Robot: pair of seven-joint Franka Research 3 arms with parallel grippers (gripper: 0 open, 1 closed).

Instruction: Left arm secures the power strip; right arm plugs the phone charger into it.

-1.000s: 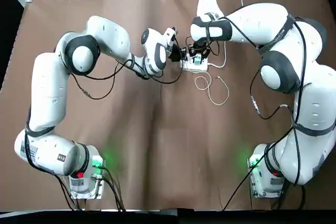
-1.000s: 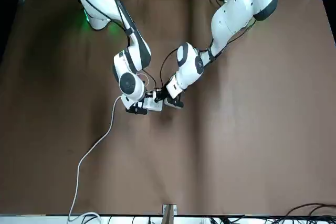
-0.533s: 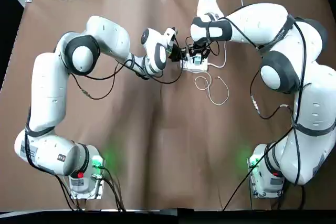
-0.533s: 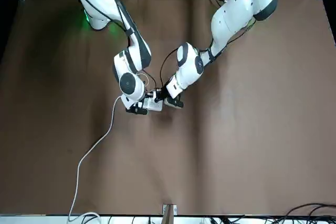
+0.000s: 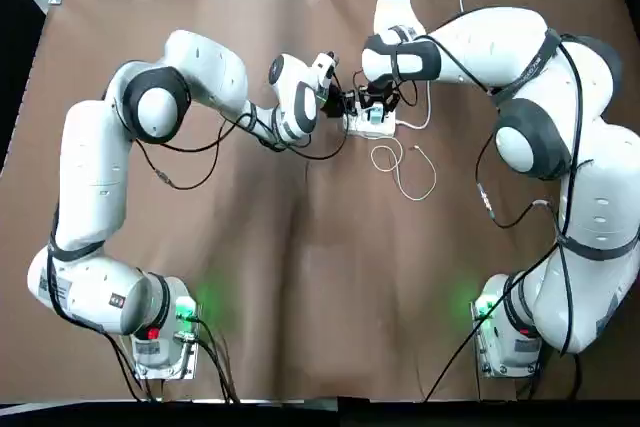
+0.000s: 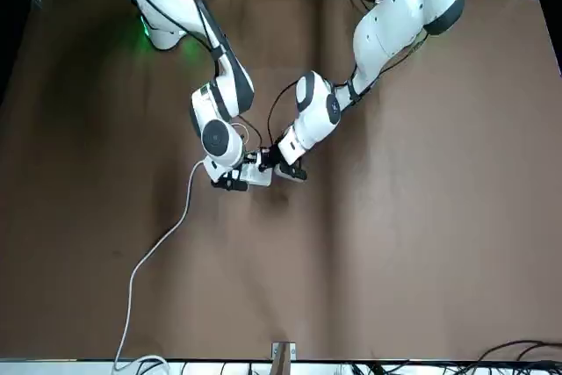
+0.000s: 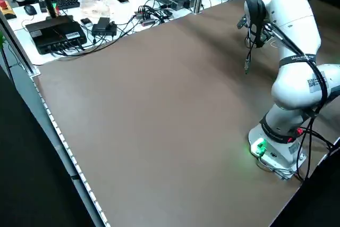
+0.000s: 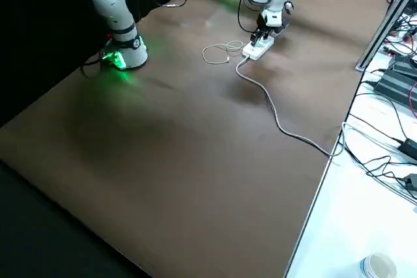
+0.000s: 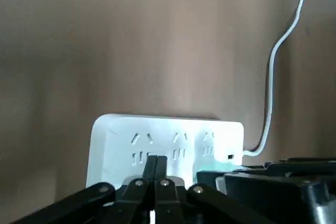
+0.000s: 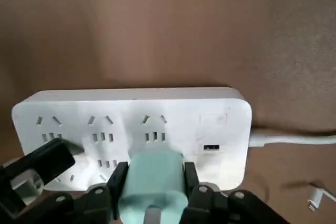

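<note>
And there's barely a stir here! Across the last second the right arm shifts only a hair in the front view, while the left arm and the power strip [image 10: 231, 124] hold their places. The strip lies on the table [image 5: 330, 297], upper middle of the top view, its thick white cord [image 6: 132, 283] running down the lower left of the front view.

Over to the right gripper [image 10: 155, 170], above the strip: its fingers are pinching the phone charger [image 10: 153, 184], the teal block at the lower middle of the right wrist view, near the sockets. (Whether its prongs touch the slots, I can't tell.) The left gripper [image 9: 155, 164] is at the strip's other end, fingers pressed together, apparently bracing it from above rather than gripping it.

So what does that tiny shift mean? Fine alignment, I'd say, with the plugging-in likely done but unconfirmed. Next the right gripper opens and lets go of the charger, already down at the socket.
</note>
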